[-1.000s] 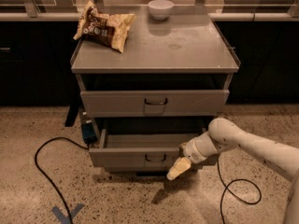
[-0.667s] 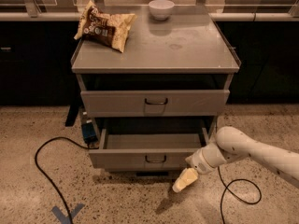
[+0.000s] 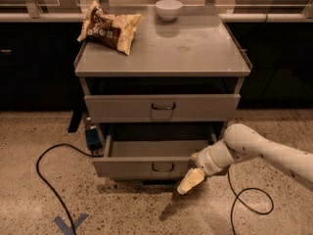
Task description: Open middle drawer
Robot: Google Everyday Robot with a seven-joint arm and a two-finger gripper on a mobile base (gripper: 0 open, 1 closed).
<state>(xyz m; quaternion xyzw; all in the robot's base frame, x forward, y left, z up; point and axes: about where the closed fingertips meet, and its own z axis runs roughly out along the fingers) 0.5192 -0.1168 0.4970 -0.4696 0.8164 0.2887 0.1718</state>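
Progress: the middle drawer (image 3: 127, 166) stands pulled out from the cabinet, front well forward of the drawer above. I judge the opening done, or nearly so; how much travel is left cannot be read from here. What remains, at most, is a further pull and getting the arm away.
Bench (image 3: 195, 58): grey metal top of the cabinet, upper centre of the frame, carrying two items.
Arm (image 3: 264, 148): white, entering from the right edge, reaching down-left toward the lower right of the cabinet.
Middle drawer, place: lower centre of the frame, under the top drawer, lowest front visible.
Middle drawer, contents: shallow grey tray (image 3: 156, 148), nothing seen in the part showing; the rear is shadowed.
Top drawer (image 3: 117, 107): centre of the frame, pushed in; contents hidden.
Bottom drawer: not visible below the open front.
Chip bag (image 3: 107, 27): lying on the bench, upper left.
Cable (image 3: 46, 180): black, looping over the floor, lower left.
Bowl (image 3: 168, 9): white, on the bench at top centre; inside not visible.
Gripper (image 3: 190, 182): lower centre-right, just below and beside the right end of the open drawer's front, pointing down-left; fingers wide open, gripping nothing.
Handle (image 3: 163, 168): small dark wire loop at the drawer's centre, left of the gripper, apart from it.
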